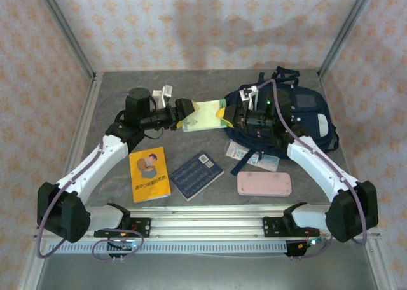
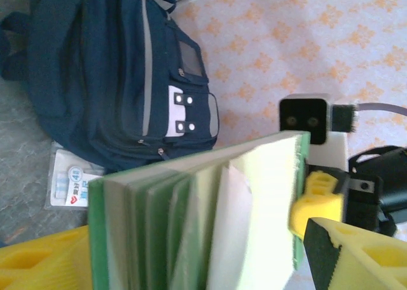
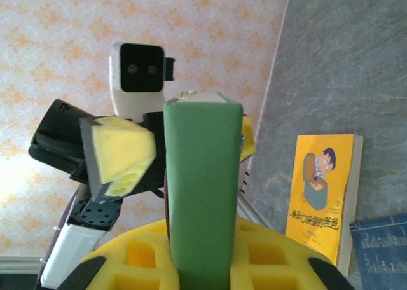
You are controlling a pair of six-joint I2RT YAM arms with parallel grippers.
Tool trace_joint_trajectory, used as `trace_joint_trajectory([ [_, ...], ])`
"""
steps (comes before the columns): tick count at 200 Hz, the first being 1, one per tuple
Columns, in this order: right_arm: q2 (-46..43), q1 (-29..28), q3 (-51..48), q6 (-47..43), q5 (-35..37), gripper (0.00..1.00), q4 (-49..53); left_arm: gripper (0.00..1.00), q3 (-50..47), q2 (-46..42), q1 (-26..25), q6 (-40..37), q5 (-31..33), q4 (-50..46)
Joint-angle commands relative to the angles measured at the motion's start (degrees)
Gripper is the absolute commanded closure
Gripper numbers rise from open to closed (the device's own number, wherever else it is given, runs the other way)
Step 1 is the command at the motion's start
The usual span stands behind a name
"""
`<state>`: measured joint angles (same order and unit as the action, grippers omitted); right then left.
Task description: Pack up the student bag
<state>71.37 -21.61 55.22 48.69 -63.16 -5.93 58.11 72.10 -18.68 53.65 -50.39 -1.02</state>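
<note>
A thin green book (image 1: pixel 205 114) hangs in the air over the table's back middle, between the two grippers. My right gripper (image 1: pixel 224 115) is shut on its right end; in the right wrist view the green cover (image 3: pixel 203 175) stands upright, clamped between the yellow jaws of that gripper (image 3: pixel 203 258). My left gripper (image 1: pixel 184 119) is open, its fingers straddling the book's left end. In the left wrist view the pages (image 2: pixel 210 220) fan out between the left gripper's (image 2: pixel 197 264) jaws. The navy student bag (image 1: pixel 305 115) (image 2: pixel 108 67) lies at the back right, behind the right gripper.
On the grey table lie a yellow book (image 1: pixel 149 174) (image 3: pixel 321 194), a dark blue book (image 1: pixel 196 174), a pink pencil case (image 1: pixel 264 184) and a clear packet (image 1: pixel 245 154) (image 2: pixel 70 182) beside the bag. Patterned walls close in the back and sides.
</note>
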Motion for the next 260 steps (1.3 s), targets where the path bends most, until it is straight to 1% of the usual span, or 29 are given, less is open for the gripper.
trace_joint_trajectory([
  [1, -2.3, 1.0, 0.2, -3.2, -2.0, 1.0, 0.9, 0.19, -1.4, -2.1, 0.7, 2.9, -1.7, 6.9],
  [24, -2.6, 1.1, -0.3, -3.6, -1.9, 1.0, 1.1, 0.23, -3.5, -2.1, 0.7, 6.0, -2.7, 11.9],
  [58, -2.3, 1.1, -0.2, -2.9, -2.0, 1.0, -0.2, 0.25, -7.4, -1.0, 0.7, 11.3, -4.6, 20.5],
  [68, -2.3, 1.1, -0.3, -2.0, -2.3, 1.0, -1.4, 0.23, -7.9, -1.0, 0.7, 11.0, -4.5, 20.3],
  [96, -2.3, 1.1, -0.2, -0.1, -2.9, 1.0, -3.8, 0.11, -8.3, -1.0, 0.7, 7.8, -3.7, 15.9],
  [121, -2.2, 1.1, -0.5, 1.6, -3.1, 1.0, -5.8, 0.1, -9.4, -0.2, 0.2, 10.0, -4.3, 19.3],
  [147, -2.0, 1.1, -1.1, 3.2, -3.3, 1.0, -8.1, 0.12, -8.9, 0.2, -1.6, 9.5, -4.7, 19.2],
  [170, -1.8, 1.1, -1.3, 1.7, -3.5, 1.0, -6.6, 0.18, -8.7, -0.7, -2.1, 9.6, -4.5, 19.7],
  [193, -1.3, 1.1, -1.2, -2.2, -3.4, 1.0, -1.8, 0.25, -8.4, -1.6, -2.1, 9.5, -4.7, 19.9],
  [222, -1.2, 1.1, -0.5, -6.9, -3.3, 1.0, 3.7, 0.39, -8.1, -2.4, -2.1, 8.7, -4.6, 19.0],
  [240, -1.2, 1.1, 0.1, -9.6, -3.1, 1.0, 7.3, 0.45, -8.2, -2.5, -2.1, 8.1, -4.5, 18.4],
  [260, -1.4, 1.3, 0.2, -10.7, -3.0, 1.0, 8.6, 0.53, -8.5, -2.4, -2.0, 7.7, -4.7, 18.3],
])
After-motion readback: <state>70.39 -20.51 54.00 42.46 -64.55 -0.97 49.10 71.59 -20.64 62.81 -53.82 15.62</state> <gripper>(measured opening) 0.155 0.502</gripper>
